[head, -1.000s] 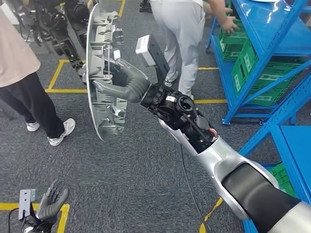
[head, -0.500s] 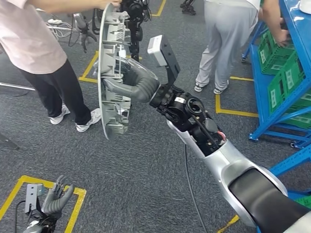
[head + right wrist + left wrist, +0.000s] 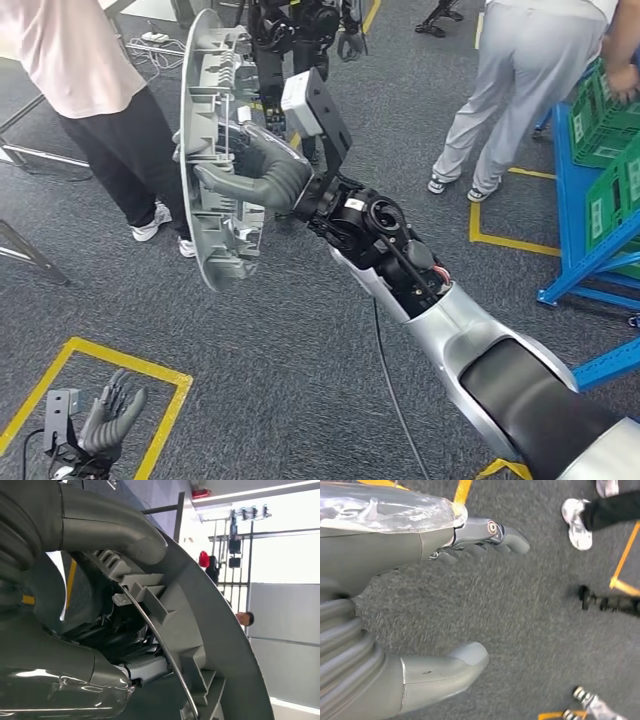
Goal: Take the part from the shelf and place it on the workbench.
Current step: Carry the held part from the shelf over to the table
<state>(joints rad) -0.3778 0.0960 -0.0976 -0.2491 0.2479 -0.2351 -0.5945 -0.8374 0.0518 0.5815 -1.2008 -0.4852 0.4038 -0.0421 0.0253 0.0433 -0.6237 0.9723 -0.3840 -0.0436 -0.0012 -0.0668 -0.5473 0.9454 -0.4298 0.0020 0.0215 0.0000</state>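
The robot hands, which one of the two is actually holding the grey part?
The right robot hand, raised out in front, grips the grey part. The left robot hand hangs low over the floor, holding nothing.

- Head view: even, bright indoor light, soft shadows on the grey carpet (image 3: 302, 350).
- Left wrist view: carpet smeared, probably motion blur.
- Right wrist view: windows (image 3: 279, 555) blown out white behind.

Grey carpet floor (image 3: 302, 350) with yellow tape lines (image 3: 98, 352). Person in black trousers (image 3: 124, 150) and white sneakers (image 3: 155, 218) stands at the far left. Second person in light grey trousers (image 3: 521, 80) bends at blue racking (image 3: 581, 250) on the right, hands on green crates (image 3: 604, 110).
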